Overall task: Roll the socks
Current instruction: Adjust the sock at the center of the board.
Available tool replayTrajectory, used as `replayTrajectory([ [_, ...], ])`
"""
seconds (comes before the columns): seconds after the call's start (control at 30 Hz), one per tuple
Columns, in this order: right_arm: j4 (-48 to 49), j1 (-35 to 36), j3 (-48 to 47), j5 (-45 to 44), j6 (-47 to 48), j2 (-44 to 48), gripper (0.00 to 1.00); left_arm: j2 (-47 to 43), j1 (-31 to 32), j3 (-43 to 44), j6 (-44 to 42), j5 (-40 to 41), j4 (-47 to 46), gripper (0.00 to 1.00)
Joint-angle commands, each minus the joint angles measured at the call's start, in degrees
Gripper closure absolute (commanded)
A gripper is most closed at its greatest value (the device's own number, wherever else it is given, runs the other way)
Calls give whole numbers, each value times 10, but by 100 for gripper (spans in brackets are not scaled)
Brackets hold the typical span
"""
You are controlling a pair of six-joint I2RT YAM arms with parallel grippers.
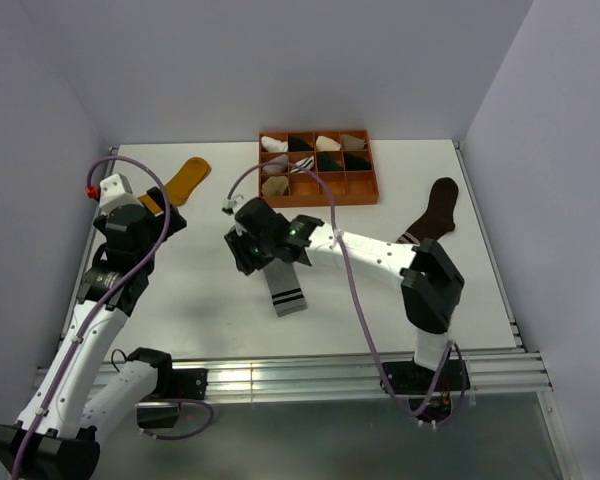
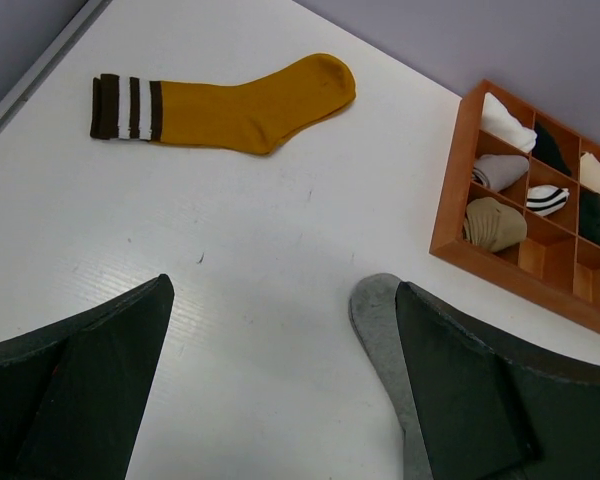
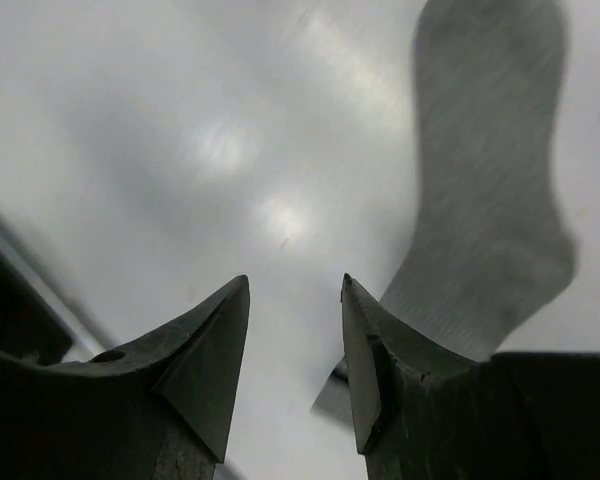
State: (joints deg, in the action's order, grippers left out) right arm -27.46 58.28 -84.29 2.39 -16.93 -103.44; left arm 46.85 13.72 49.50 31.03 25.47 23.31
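three flat fabric socks (image 2: 250, 105), striped cuffs, on smooth white table (image 1: 210, 290)

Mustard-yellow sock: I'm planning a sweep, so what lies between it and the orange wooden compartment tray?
Nothing: the left wrist view shows only bare white tabletop between the mustard-yellow fabric sock and the orange wooden compartment tray.

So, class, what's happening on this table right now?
Two robot arms face three flat socks, none rolled yet. The right gripper, jaws apart and empty, hangs over one end of the grey sock. The left gripper is wide open, short of the yellow sock. The brown sock lies untouched at the right.
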Motion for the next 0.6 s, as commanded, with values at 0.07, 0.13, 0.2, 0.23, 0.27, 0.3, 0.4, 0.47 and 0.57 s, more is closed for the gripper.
replayTrajectory([
  [0.07, 36, -73, -102, 16, 99, -104, 50, -15, -6, -2, -12, -7, -20, 1],
  [0.13, 33, -80, -141, 25, 117, -149, 51, -19, -8, -5, -11, -6, -20, 1],
  [0.2, 37, -85, -159, 31, 127, -188, 51, -22, -9, -7, -11, -8, -23, 1],
  [0.23, 40, -87, -170, 36, 128, -199, 51, -25, -10, -8, -11, -10, -25, 0],
  [0.27, 45, -89, -175, 38, 129, -209, 51, -26, -10, -8, -11, -13, -25, 1],
  [0.3, 50, -93, -177, 38, 126, -224, 51, -26, -11, -9, -11, -14, -26, 0],
  [0.4, 68, -106, -171, 35, 112, -244, 52, -26, -13, -10, -11, -17, -27, 1],
  [0.47, 78, -125, -154, 24, 87, -249, 52, -26, -14, -11, -11, -19, -27, 1],
  [0.57, 61, -152, -122, -23, 48, -243, 55, -27, -16, -12, -11, -18, -27, 0],
])
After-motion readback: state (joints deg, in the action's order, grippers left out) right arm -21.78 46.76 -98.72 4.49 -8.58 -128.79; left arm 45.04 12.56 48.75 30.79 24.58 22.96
